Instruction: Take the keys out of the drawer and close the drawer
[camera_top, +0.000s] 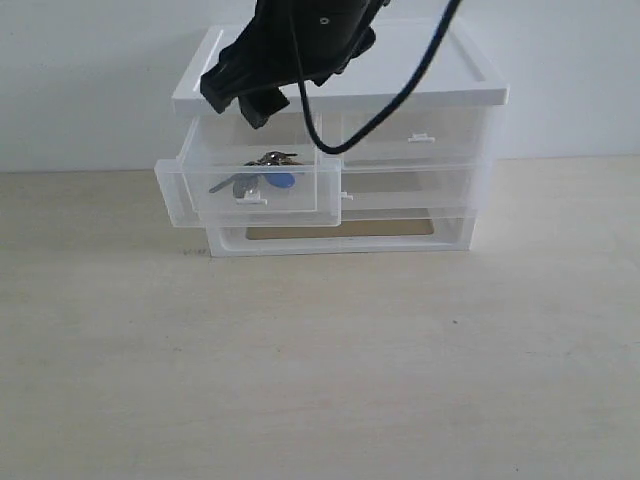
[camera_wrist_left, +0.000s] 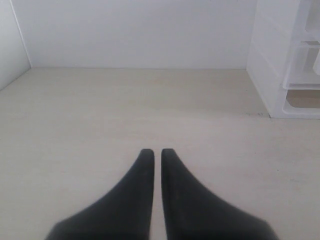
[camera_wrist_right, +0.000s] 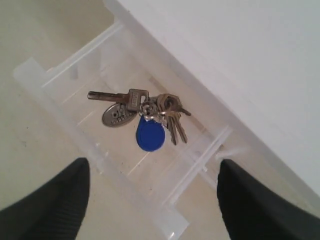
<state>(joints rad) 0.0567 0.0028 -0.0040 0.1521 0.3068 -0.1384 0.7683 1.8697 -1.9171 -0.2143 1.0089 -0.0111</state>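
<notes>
Drawer juts open from the cabinet beneath our right gripper, jaws spread wide. Keys lie between and below them, cabinet lid crowding close beside, blue fob nearest. Our left gripper, jaws almost pressed together, hovers over the table.

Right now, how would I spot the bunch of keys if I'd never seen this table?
Find the white-topped clear plastic drawer cabinet on the pale table. Its top-left drawer is pulled out, while the twin drawer beside it is shut. Inside lies the bunch of grey keys, the only thing there, marked by a blue fob.
</notes>
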